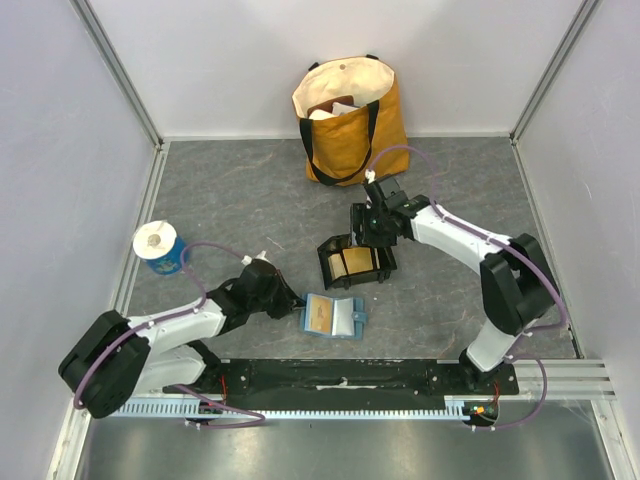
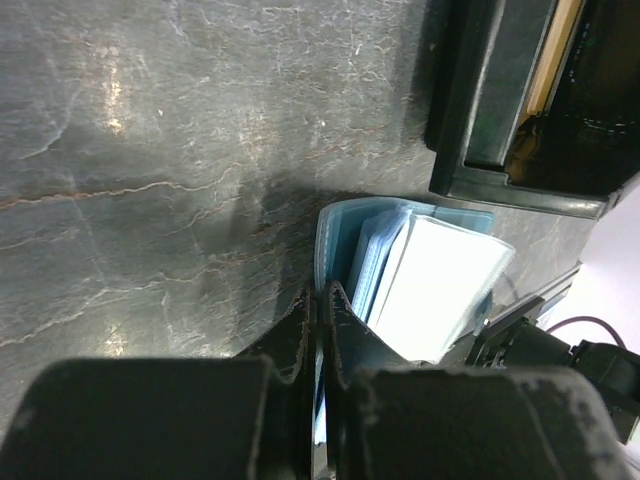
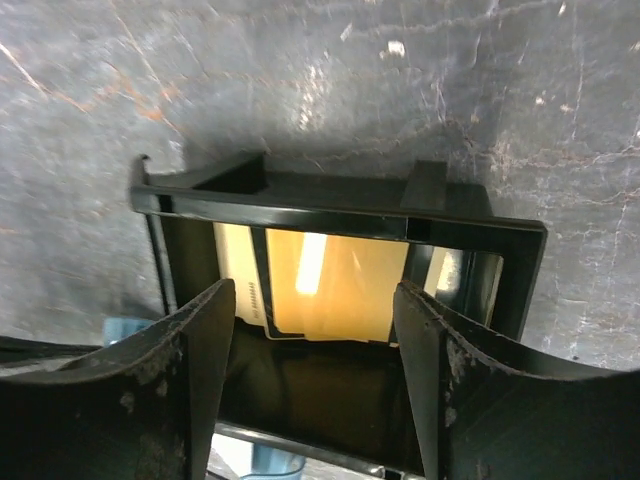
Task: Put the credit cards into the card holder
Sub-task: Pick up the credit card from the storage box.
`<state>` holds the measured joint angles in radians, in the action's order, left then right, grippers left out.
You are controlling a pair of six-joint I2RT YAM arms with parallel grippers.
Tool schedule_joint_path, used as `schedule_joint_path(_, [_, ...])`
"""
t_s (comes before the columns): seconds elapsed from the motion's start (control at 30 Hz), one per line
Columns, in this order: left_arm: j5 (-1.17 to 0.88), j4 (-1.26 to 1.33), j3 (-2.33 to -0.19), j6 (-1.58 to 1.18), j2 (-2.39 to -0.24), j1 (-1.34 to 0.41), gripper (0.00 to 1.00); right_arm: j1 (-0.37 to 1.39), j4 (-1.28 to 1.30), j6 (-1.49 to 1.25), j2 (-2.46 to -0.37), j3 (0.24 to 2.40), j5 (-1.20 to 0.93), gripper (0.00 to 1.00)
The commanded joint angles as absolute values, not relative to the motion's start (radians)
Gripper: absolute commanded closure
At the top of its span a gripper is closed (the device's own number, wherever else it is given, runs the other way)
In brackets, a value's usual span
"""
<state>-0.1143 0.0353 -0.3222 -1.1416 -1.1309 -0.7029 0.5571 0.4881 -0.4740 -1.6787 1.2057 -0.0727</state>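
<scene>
The teal card holder lies open on the table, a tan card on its left half. My left gripper is shut on its left edge; the left wrist view shows the fingers pinching the thin blue flap beside the pale lining. A black tray behind it holds gold credit cards and a whitish one. My right gripper is open and empty just above the tray, its jaws straddling the gold cards without touching them.
An orange-and-cream tote bag stands at the back wall. A blue cup with a white top stands at the left wall. Nothing stands between my right fingers and the cards. Walls enclose three sides.
</scene>
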Motion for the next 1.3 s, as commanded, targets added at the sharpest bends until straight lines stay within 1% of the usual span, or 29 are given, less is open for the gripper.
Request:
schedule_joint_path(0.0, [-0.147,0.058,-0.386,-1.132,-1.199,-0.706,0.98,0.564,0.541,-0.396,-1.719,1.273,-0.097,0.27])
schedule_joint_path(0.07, [-0.181,0.090,-0.391,-1.126,-1.242,-0.704,0.98,0.581,0.551,-0.388,-1.758,1.298,-0.065,0.25])
schedule_joint_path(0.13, [-0.201,0.129,-0.385,-1.135,-1.275,-0.704,0.98,0.603,0.580,-0.390,-1.796,1.327,-0.020,0.20])
schedule_joint_path(0.2, [-0.212,0.158,-0.384,-1.134,-1.293,-0.704,0.98,0.623,0.612,-0.387,-1.828,1.348,0.028,0.13])
schedule_joint_path(0.27, [-0.213,0.161,-0.388,-1.124,-1.302,-0.703,0.98,0.627,0.609,-0.402,-1.851,1.342,0.015,0.04])
schedule_joint_path(0.3, [-0.215,0.163,-0.393,-1.120,-1.307,-0.704,0.98,0.632,0.609,-0.405,-1.867,1.338,0.015,0.03])
schedule_joint_path(0.47, [-0.233,0.161,-0.405,-1.089,-1.327,-0.695,0.98,0.646,0.623,-0.419,-1.924,1.330,0.067,0.02])
schedule_joint_path(0.67, [-0.259,0.179,-0.414,-1.077,-1.362,-0.673,0.98,0.718,0.678,-0.400,-2.019,1.365,0.169,0.02])
schedule_joint_path(0.7, [-0.262,0.184,-0.414,-1.078,-1.367,-0.672,0.98,0.719,0.680,-0.402,-2.029,1.362,0.163,0.04])
schedule_joint_path(0.8, [-0.270,0.193,-0.411,-1.078,-1.377,-0.670,0.98,0.718,0.664,-0.394,-2.034,1.351,0.147,0.18])
schedule_joint_path(0.87, [-0.273,0.198,-0.408,-1.077,-1.381,-0.664,0.98,0.718,0.641,-0.381,-2.017,1.344,0.124,0.35])
schedule_joint_path(0.9, [-0.273,0.199,-0.405,-1.077,-1.381,-0.663,0.98,0.713,0.631,-0.377,-2.004,1.339,0.109,0.40])
schedule_joint_path(0.97, [-0.276,0.207,-0.402,-1.078,-1.382,-0.660,0.98,0.710,0.609,-0.365,-1.984,1.330,0.057,0.44])
schedule_joint_path(1.0, [-0.282,0.210,-0.399,-1.077,-1.385,-0.658,0.98,0.707,0.601,-0.362,-1.973,1.327,0.040,0.50])
schedule_joint_path(1.03, [-0.285,0.216,-0.402,-1.075,-1.390,-0.655,0.98,0.703,0.595,-0.367,-1.964,1.324,0.028,0.58])
schedule_joint_path(1.17, [-0.296,0.224,-0.402,-1.075,-1.396,-0.649,0.98,0.677,0.542,-0.380,-1.915,1.298,-0.093,0.68])
schedule_joint_path(1.27, [-0.301,0.227,-0.399,-1.075,-1.399,-0.647,0.98,0.664,0.514,-0.382,-1.881,1.286,-0.140,0.72])
